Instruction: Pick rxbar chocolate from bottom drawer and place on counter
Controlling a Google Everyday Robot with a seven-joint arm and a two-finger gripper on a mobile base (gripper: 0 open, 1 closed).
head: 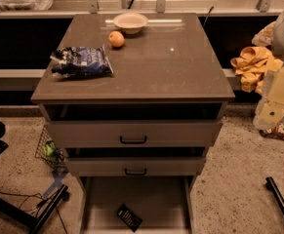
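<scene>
Your gripper (274, 106) hangs at the far right of the camera view, off the side of the cabinet and well above the level of the counter. It is well apart from everything on or in the cabinet (whether the claw is wide or narrow, you cannot tell from here).

The chocolate bar (129, 217), a flat black wrapper with pale print, lies on the pale floor of the bottom drawer (100, 199), which stands pulled out towards you. The bar sits near the drawer's front edge, a little left of centre. It is turned at a slant to the walls and touches none of them.

Above it, the middle drawer (180, 165) and the top drawer each show a black handle and stand slightly out, with a dark gap over each.

The counter (180, 67), a grey-brown matte top with a faint sheen, carries three things on its left and rear. A crinkled blue-and-white snack bag (81, 61) lies near the left edge. An orange (116, 39) sits just behind it and to its right. A pale bowl (130, 22) stands close behind the orange, near the back edge.

Past the cabinet's right side, a yellow cloth (251, 65) lies bunched. A wire basket (46, 147) holding something green sits by the cabinet's lower left, on the speckled floor (239, 179).
</scene>
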